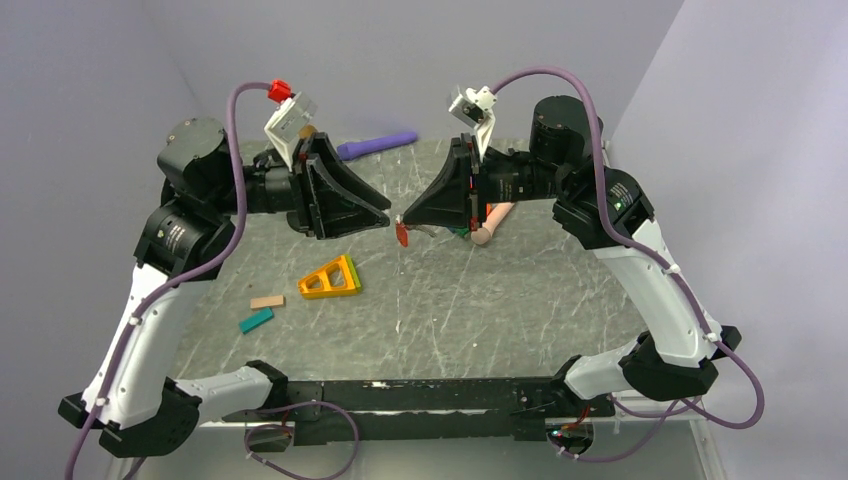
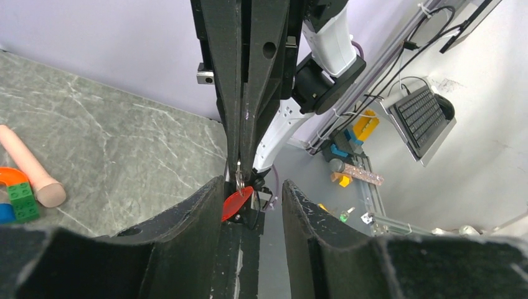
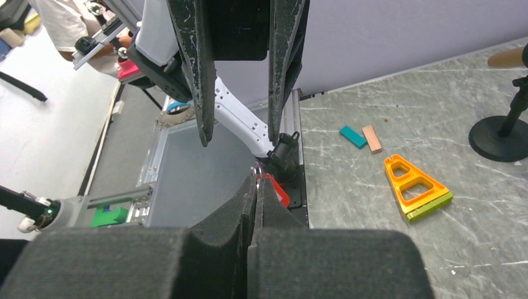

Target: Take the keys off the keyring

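The keys are a tiny red oval piece (image 1: 403, 235) hanging from a small metal keyring (image 2: 240, 182) above the middle of the table. My right gripper (image 1: 400, 219) is shut on the keyring, its fingertips pressed together (image 3: 256, 180), with the red piece (image 3: 279, 190) dangling just past them. My left gripper (image 1: 388, 213) faces it tip to tip with its jaws open (image 2: 252, 190). The red piece (image 2: 236, 202) hangs between them, with a small gap to the left gripper's fingers.
On the grey table lie an orange triangle frame (image 1: 330, 278), a tan block (image 1: 267, 301), a teal block (image 1: 256, 320), a purple cylinder (image 1: 378, 146) at the back and a peach cylinder (image 1: 492, 222). An orange loop with blue and green blocks (image 2: 15, 187) lies beside the peach cylinder.
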Robot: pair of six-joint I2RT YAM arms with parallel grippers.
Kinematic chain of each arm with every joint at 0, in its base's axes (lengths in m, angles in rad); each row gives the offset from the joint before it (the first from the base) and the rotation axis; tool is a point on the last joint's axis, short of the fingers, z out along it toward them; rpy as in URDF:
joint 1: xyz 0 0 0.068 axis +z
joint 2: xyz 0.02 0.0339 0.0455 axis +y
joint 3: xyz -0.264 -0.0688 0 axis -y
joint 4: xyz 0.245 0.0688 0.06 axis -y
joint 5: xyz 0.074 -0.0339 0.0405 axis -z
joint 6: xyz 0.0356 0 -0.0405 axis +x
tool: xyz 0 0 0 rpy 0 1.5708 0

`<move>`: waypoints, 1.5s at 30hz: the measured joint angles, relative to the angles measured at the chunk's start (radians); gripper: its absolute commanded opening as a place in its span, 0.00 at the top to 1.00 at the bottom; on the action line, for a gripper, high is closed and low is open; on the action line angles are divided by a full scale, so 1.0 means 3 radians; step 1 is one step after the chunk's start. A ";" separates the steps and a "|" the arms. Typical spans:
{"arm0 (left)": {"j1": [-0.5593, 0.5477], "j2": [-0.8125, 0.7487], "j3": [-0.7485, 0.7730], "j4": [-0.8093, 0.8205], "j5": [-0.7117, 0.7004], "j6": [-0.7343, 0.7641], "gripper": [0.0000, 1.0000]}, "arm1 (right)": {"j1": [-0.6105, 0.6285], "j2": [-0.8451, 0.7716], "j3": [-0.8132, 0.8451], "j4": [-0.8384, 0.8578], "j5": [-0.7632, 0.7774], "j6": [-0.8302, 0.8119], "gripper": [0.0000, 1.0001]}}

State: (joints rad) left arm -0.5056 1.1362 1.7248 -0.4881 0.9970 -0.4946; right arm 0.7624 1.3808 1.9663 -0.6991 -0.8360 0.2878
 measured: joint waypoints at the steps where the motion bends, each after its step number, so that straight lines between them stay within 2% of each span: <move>1: -0.0022 0.0003 0.0001 -0.0008 -0.0003 0.0003 0.56 | 0.0000 0.0000 0.0000 -0.0001 -0.0010 -0.0001 1.00; 6: -0.0144 0.0038 0.0001 -0.0046 -0.0066 0.0014 0.57 | 0.0000 0.0000 0.0000 -0.0013 -0.0038 -0.0001 1.00; 16: -0.0277 0.0154 0.0076 -0.0244 -0.0259 0.0128 0.72 | 0.0001 0.0001 0.0000 -0.0037 -0.0038 -0.0004 1.00; 18: -0.0296 0.0179 0.0116 -0.0290 -0.0289 0.0163 0.77 | 0.0000 0.0001 0.0000 -0.0037 -0.0038 -0.0003 1.00; 22: -0.0332 0.0197 0.0150 -0.0356 -0.0345 0.0215 0.99 | -0.0004 0.0001 0.0000 -0.0041 -0.0038 -0.0001 1.00; 37: -0.0362 0.0122 0.0172 -0.0403 -0.0565 0.0272 1.00 | -0.0014 -0.0037 -0.0076 0.0095 0.0008 0.0062 1.00; 45: -0.0393 -0.0188 -0.0284 0.0084 -0.0980 0.0029 1.00 | -0.0003 -0.0158 -0.0385 0.0571 0.0170 0.0347 1.00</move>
State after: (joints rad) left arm -0.6235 1.0798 1.6398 -0.4629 0.7029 -0.4858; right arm 0.7616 1.3334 1.8507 -0.5278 -0.7849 0.3920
